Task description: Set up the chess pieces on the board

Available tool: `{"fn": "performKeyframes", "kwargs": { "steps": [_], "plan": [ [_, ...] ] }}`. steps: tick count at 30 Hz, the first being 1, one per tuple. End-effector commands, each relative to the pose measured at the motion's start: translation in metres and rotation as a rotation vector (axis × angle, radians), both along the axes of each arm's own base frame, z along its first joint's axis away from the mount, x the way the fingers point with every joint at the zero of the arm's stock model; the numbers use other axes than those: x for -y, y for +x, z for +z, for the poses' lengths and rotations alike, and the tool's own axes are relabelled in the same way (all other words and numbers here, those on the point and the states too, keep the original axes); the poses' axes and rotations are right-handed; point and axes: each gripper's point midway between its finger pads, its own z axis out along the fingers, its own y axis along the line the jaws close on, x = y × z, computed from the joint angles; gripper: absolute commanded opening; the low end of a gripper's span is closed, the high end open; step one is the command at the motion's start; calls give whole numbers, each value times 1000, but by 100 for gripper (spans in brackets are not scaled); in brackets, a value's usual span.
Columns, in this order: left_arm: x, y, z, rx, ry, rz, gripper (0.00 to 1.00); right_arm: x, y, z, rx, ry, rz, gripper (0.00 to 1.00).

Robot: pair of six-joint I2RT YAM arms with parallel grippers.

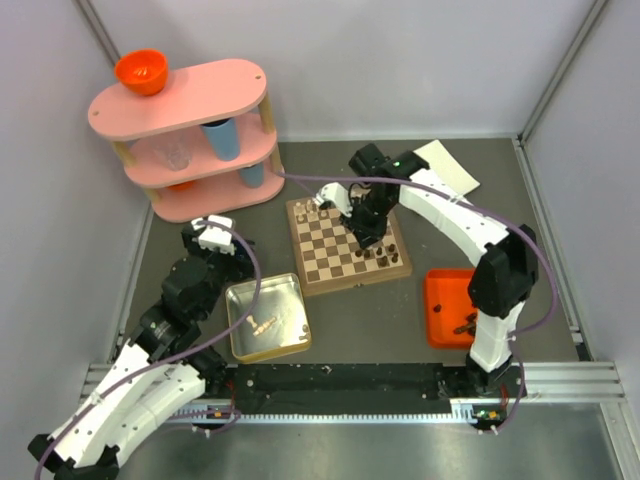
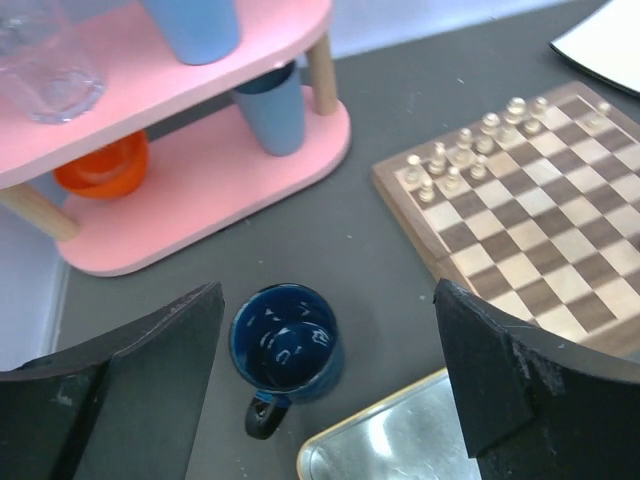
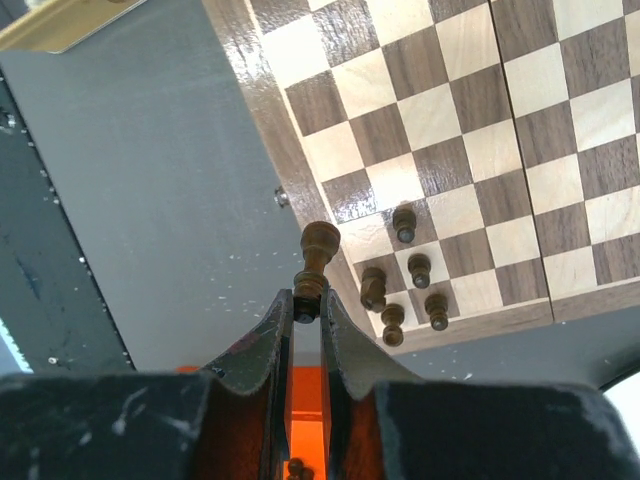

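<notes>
Now the right gripper [image 3: 307, 305] clamps a dark brown wooden chessman [image 3: 320, 245] by its top. Ease it upright onto the checked wooden chessboard [image 3: 470, 130] beyond the fingertips. The left gripper [image 2: 325, 300] hangs spread.

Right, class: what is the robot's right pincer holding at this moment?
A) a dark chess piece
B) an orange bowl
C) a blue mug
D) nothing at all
A: in the right wrist view, the right pincer is closed on the top of a dark chess piece, held beside the near corner of the board.
</notes>
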Motion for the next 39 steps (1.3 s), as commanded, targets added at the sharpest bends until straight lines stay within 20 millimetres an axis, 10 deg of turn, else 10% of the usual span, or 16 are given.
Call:
{"fn": "performKeyframes", "kwargs": {
  "steps": [1,39],
  "plan": [
    [-27,1,19,102,-32,137,94,-12,12,-3,45,-54,-2,0],
    [-32,-4,27,145,-51,140,94,-43,6,-72,-31,-217,54,1]
  ]
}}
